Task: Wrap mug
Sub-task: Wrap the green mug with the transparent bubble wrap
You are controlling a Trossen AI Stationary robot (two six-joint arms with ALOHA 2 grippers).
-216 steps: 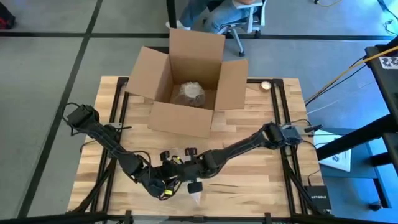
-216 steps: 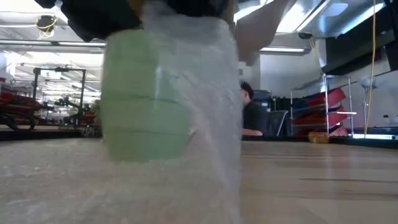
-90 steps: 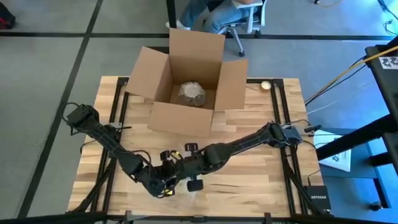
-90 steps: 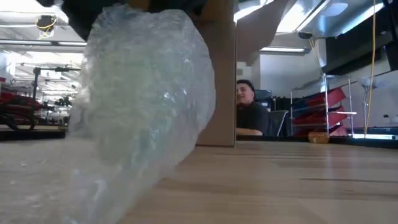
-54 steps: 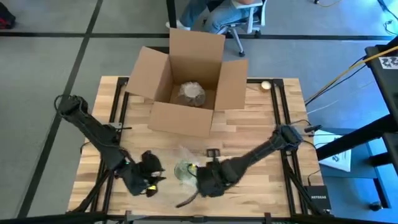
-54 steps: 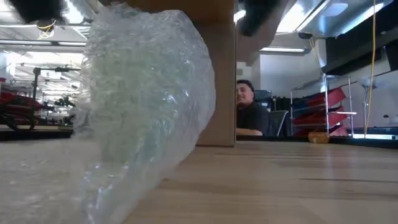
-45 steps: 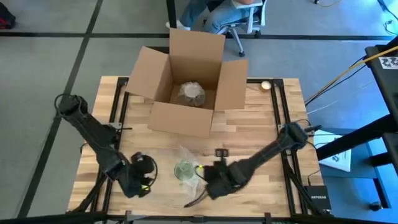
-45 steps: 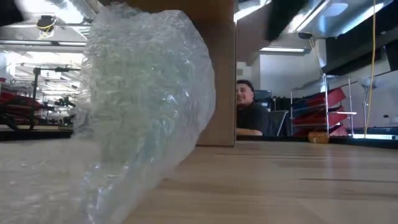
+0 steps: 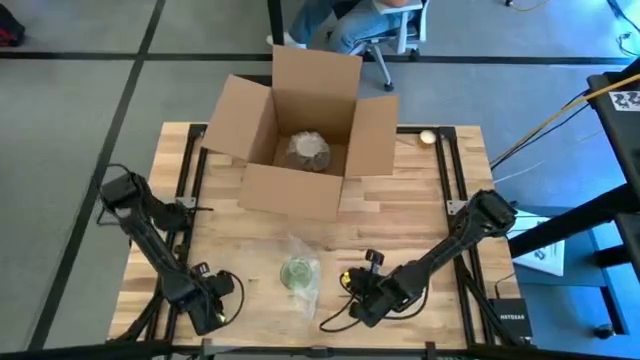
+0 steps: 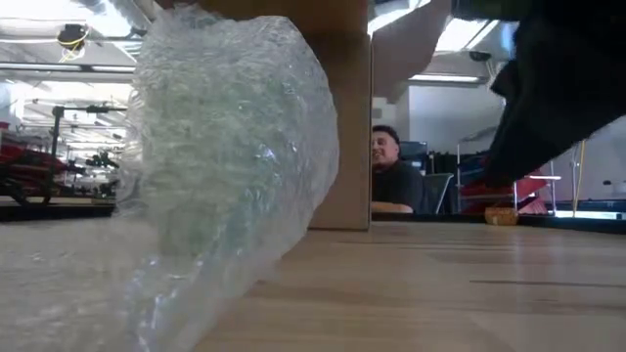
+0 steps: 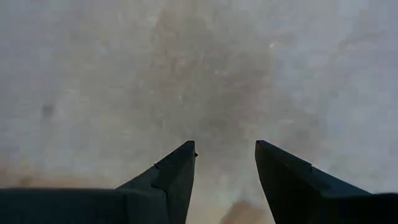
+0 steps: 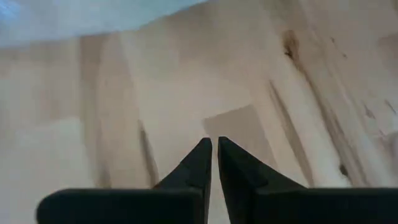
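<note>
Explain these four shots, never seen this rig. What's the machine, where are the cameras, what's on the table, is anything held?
It is a robot with two dark arms at a wooden table.

The high view looks straight down. The low view sits at table height. The two wrist views look past each arm's own fingers.

On the table are an open cardboard box with a wrapped bundle inside, and the green mug bundled in bubble wrap, standing free.

The left tool is open over the table's near left corner. The right tool is shut over bare wood right of the mug. Neither holds anything.
</note>
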